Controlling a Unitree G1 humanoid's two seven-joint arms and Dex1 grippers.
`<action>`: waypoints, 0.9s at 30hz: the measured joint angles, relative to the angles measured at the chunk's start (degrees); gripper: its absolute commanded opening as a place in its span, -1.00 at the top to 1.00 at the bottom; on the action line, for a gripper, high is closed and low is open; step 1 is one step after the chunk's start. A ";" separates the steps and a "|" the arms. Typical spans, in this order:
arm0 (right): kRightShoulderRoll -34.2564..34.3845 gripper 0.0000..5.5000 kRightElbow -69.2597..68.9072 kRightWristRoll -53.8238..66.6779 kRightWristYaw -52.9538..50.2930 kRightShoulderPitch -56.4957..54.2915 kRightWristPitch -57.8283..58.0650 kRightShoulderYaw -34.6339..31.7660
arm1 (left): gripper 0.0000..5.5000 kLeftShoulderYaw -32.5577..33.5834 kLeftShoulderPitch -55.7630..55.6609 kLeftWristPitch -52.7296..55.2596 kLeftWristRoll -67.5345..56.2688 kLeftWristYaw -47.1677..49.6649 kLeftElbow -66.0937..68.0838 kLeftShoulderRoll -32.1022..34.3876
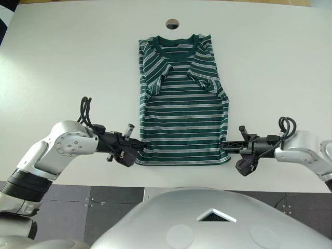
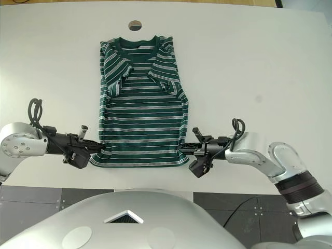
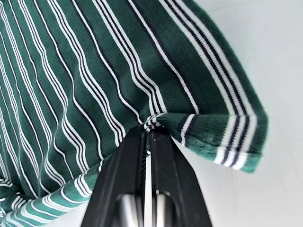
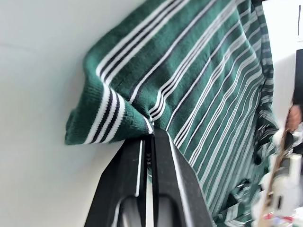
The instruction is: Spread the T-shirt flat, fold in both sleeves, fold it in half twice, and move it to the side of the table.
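Note:
A green T-shirt (image 1: 181,104) with white and dark stripes lies flat on the white table (image 1: 62,67), collar toward the far edge, both sleeves folded in over the chest. My left gripper (image 1: 139,147) is shut on the hem's near left corner (image 3: 156,120). My right gripper (image 1: 224,146) is shut on the hem's near right corner (image 4: 147,124). Both corners are pinched and bunched slightly between the black fingers (image 3: 123,184).
A small round dark hole (image 1: 172,23) sits in the table just beyond the collar. Bare white tabletop stretches wide on both sides of the shirt. The table's near edge (image 1: 78,182) runs just below the grippers, with dark floor beyond.

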 measured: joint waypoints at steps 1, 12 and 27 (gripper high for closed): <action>-0.15 0.96 -0.80 2.31 1.47 0.73 1.48 0.05 | 0.96 0.01 0.17 0.51 -0.66 -0.07 0.07 0.00; -6.71 0.96 -18.76 36.25 15.47 13.41 22.36 -3.81 | 0.96 3.33 14.35 6.63 -25.11 -9.68 -10.97 7.85; -2.94 0.96 -16.54 52.99 16.13 8.41 38.35 -14.36 | 0.96 13.71 10.12 18.01 -34.53 -4.36 -7.63 1.03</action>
